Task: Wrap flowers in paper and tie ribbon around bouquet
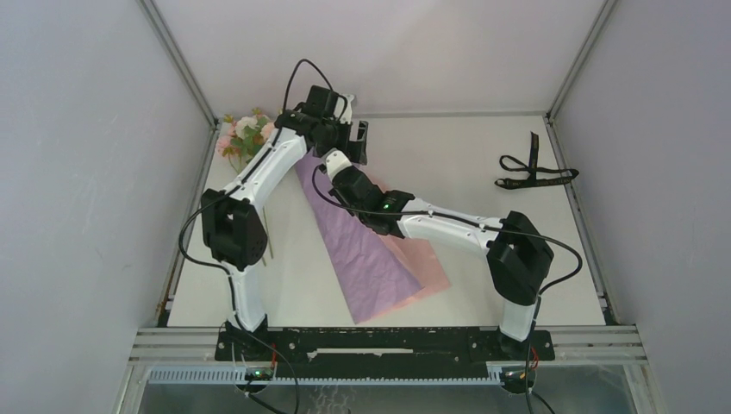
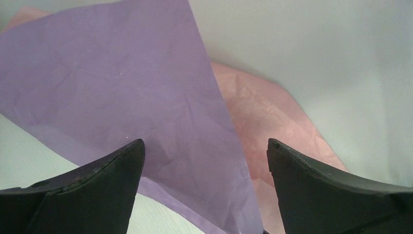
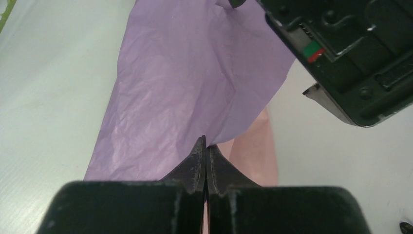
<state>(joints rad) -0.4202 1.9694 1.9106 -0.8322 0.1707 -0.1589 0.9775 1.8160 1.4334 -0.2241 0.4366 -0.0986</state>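
Left hand (image 2: 205, 142) is spread wide with nothing between its fingers, hovering over the far end of the paper (image 1: 372, 263). The purple face is right beneath it, with pink showing alongside.

Right hand (image 3: 205, 140) is clenched tight, fingertips pressed flat together. Its tip sits right on the purple edge where purple overlaps pink. Whether a sliver of the sheet is caught in there, can't tell.

The two hands are close together. The left one is just beyond and above the right, and both are over that same far end of the sheet.

The paper lies crinkled on the counter (image 1: 483, 147), purple side up, and it's a long shape set on the diagonal. From under the hands its long axis runs back toward the near edge and off to the right. The near corner points toward the middle of the near edge. Pink peeks out along the right-hand long edge and the near end.

Flowers (image 1: 245, 136) sit to the left of the left hand, tucked into the far-left corner with the blooms toward that corner. The left arm covers only part of the stems; their ends show beside it, running toward the near edge.

Ribbon (image 1: 534, 171) lies well apart, to the right of both hands by the counter's right edge. It's looped, its long axis runs left to right, and one tail reaches toward the far wall.
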